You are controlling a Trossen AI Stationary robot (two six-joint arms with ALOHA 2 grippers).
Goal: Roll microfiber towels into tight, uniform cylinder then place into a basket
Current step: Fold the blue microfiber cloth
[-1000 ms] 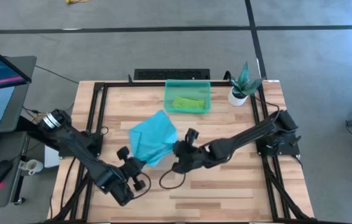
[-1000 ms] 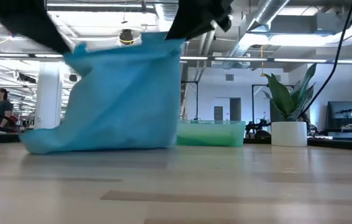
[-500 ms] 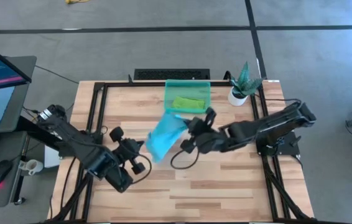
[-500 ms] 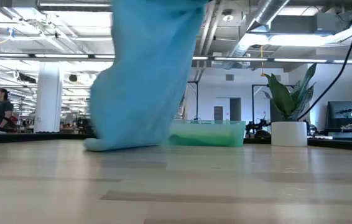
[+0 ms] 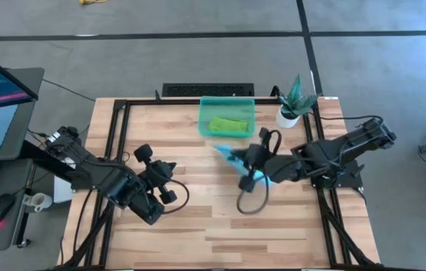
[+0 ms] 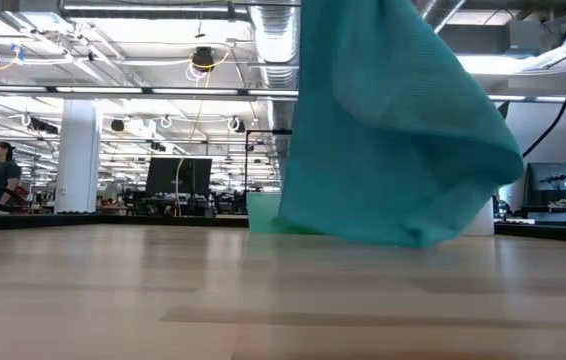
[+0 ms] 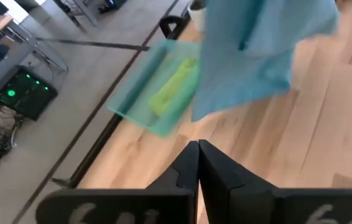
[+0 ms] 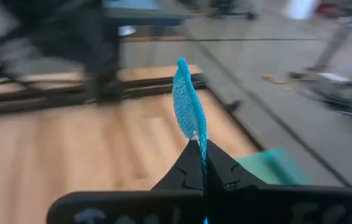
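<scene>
**Blue towel hanging just short of the basket**

The right gripper is pinching the turquoise towel clear of the table; the basket, already holding the green towel, is lying just beyond it; the left gripper, fingers together and empty, is waiting farther off.

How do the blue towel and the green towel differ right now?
The blue towel hangs unrolled, pinched in the right hand above the table; the green towel lies in the basket, untouched. Blue is loose and draped; green looks bundled compactly. Both are soft cloths.
</scene>
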